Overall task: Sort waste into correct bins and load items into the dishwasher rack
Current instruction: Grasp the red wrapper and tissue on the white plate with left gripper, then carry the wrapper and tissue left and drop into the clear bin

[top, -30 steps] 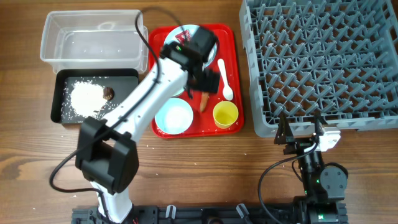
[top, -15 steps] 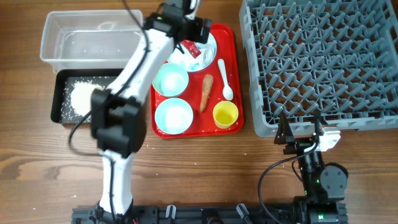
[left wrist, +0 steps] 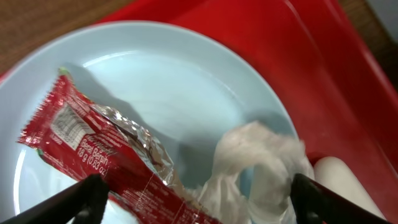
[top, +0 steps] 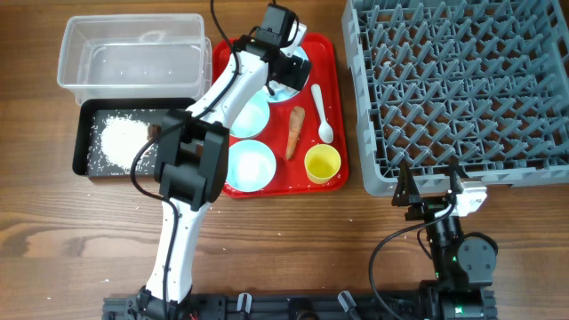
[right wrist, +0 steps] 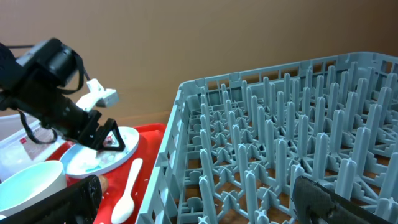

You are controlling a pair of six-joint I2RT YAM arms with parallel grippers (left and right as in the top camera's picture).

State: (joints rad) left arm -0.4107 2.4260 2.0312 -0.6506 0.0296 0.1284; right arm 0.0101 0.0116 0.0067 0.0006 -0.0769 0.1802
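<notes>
My left gripper [top: 283, 73] is open and low over the round pale blue plate [top: 297, 55] at the back of the red tray. In the left wrist view the jaws [left wrist: 199, 208] straddle the red sauce packet [left wrist: 106, 155] and the crumpled white tissue [left wrist: 261, 162], both lying on the plate [left wrist: 168, 81]. Two pale blue bowls [top: 249, 114] [top: 249, 164], the orange carrot [top: 295, 132], the white spoon [top: 322, 114] and the yellow cup [top: 322, 164] sit on the tray. My right gripper [top: 429, 189] is open and empty at the grey rack's front edge [top: 462, 89].
The clear tub [top: 133, 53] stands at the back left. In front of it the black tray [top: 178, 111] holds white rice [top: 120, 138] and a brown lump [top: 154, 132]. The red serving tray [top: 331, 53] lies between bins and rack. The left arm crosses over the black tray's right end.
My left gripper has moved from above the carrot to the back of the red tray and come down over the plate. The right arm has not moved.
</notes>
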